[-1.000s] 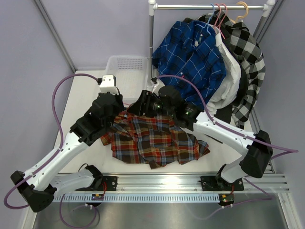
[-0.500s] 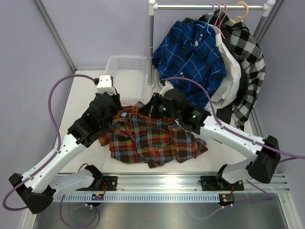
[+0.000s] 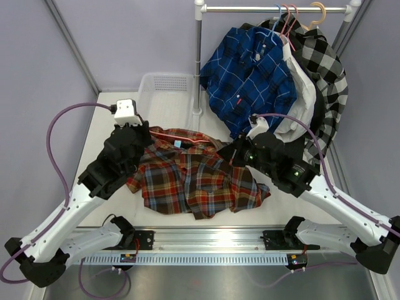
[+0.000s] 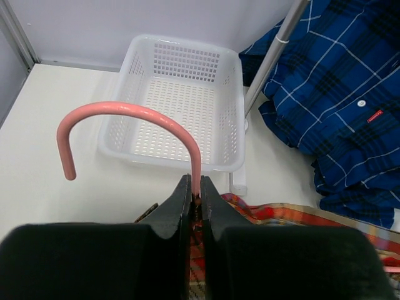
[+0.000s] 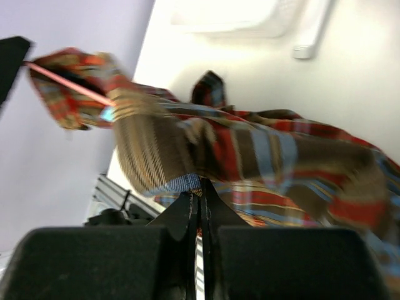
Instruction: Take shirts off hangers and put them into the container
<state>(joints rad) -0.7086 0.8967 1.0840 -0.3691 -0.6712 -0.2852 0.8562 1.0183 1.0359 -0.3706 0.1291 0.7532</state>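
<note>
Change: my right end effector (image 5: 200, 187) has just clamped shut on a fold of the plaid shirt (image 3: 194, 181) and drawn back to the right.
Left end effector (image 4: 195, 187): pinched almost shut on the pink hanger (image 4: 144, 112) just below its hook. It has shifted left.
Meaning: the two grips pull apart, so I judge the shirt is being stripped off (not free yet, the hanger arm is still in the collar).
Plaid shirt: spread on the bench (image 4: 56, 200), near the container (image 4: 181, 165), not in it.
Blue shirt (image 3: 250, 75): hanging from the rail (image 3: 275, 9).
Writing: red tab (image 4: 375, 115) on the blue shirt and neck label (image 3: 178, 143) on the plaid. Neither is legible.
</note>
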